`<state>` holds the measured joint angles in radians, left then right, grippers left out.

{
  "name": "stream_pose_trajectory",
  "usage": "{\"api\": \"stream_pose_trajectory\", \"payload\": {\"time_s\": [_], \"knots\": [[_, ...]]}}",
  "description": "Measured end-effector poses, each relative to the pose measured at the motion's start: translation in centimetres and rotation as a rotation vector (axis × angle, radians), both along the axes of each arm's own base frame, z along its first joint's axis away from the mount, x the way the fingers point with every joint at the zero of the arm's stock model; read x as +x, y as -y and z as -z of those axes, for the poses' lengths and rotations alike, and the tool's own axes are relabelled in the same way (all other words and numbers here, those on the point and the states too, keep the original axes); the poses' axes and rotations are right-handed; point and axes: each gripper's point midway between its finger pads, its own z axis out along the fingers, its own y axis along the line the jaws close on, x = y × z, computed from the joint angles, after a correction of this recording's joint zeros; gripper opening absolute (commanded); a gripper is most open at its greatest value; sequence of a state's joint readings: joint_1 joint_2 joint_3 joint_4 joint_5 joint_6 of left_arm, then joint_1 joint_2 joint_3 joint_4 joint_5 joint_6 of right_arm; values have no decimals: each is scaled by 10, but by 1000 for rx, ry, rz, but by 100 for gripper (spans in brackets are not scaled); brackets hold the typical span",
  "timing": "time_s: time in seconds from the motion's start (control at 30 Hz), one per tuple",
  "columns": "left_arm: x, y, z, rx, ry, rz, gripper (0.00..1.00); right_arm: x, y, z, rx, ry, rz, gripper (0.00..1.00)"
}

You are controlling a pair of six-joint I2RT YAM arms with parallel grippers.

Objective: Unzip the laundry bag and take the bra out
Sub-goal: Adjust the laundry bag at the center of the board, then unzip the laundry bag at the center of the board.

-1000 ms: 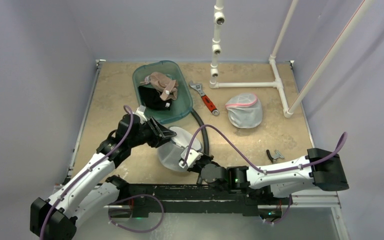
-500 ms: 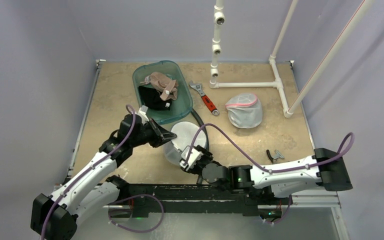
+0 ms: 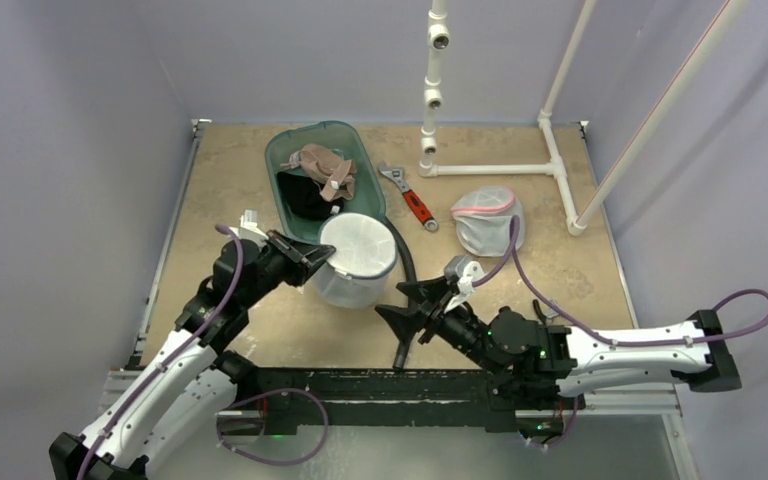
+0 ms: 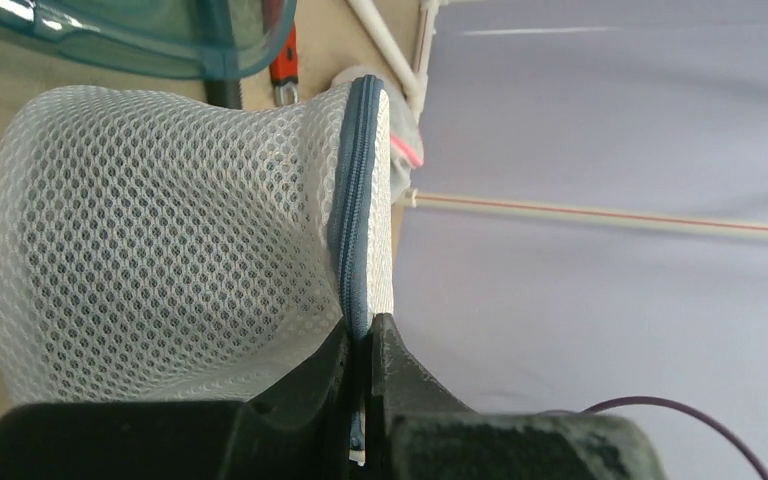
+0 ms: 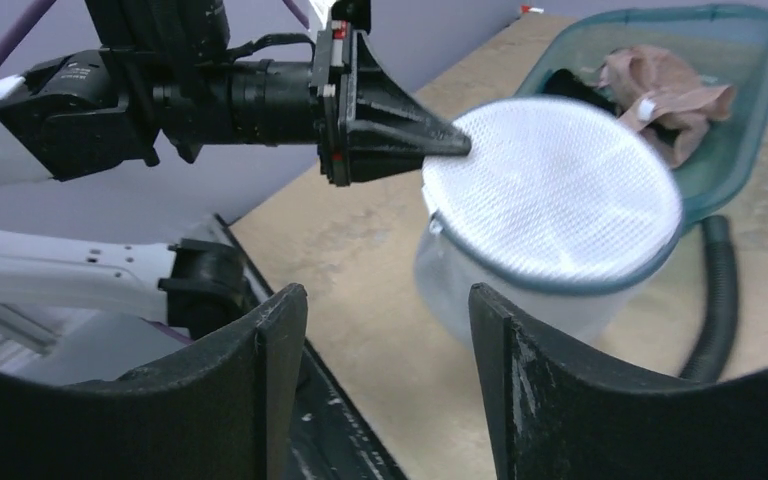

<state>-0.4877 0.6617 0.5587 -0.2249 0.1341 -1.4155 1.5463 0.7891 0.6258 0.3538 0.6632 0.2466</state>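
White mesh, drum-shaped, round face up: that's the laundry bag (image 3: pixel 355 262), sitting right at the near rim of the teal bin (image 3: pixel 282 152), on the side facing the arms. Its blue-grey zipper (image 4: pixel 356 200) runs around the edge and looks fully closed from the left wrist cam, so I'd say the unzipping hasn't started, and I can't see any bra through the mesh. The left gripper (image 3: pixel 322 260) is pressed together right on the zipper seam, pinching the fabric on the bag's left edge. My guess is it's there to anchor the bag so the zip has something to pull against. The right gripper (image 3: pixel 406 303) hangs further from the bin than the bag, on the near right, fingers spread with nothing between them and aimed at the bag, probably lining up for the zipper pull. I can't actually spot the pull tab, so finding it is the tricky bit. A black hose (image 3: pixel 407 262) curls past the bag's right side, which could get in the way.
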Motion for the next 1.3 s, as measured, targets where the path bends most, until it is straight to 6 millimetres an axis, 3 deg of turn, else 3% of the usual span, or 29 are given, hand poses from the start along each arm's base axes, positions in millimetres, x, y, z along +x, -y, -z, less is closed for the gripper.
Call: {"api": "stream_pose_trajectory", "payload": {"time_s": [0.2,0.37,0.47,0.63,0.87,1.03,1.3], "knots": [[9,-13,-7,-24,10,-103,0,-5,-25,30,17,-123,-11,48],[12,-20,0,-13,-18,-151,0,-6,-54,67,-67,-194,-20,48],[12,-24,4,9,-40,-170,0,6,-62,78,-72,-242,1,51],[11,-30,0,16,-84,-208,0,36,-61,70,13,-295,43,54],[11,-32,7,21,-155,-234,0,48,-72,66,70,-343,18,56],[10,-32,14,32,-185,-238,0,56,-74,63,107,-372,9,50],[11,-31,6,16,-185,-243,0,66,-77,67,139,-412,5,39]]}}
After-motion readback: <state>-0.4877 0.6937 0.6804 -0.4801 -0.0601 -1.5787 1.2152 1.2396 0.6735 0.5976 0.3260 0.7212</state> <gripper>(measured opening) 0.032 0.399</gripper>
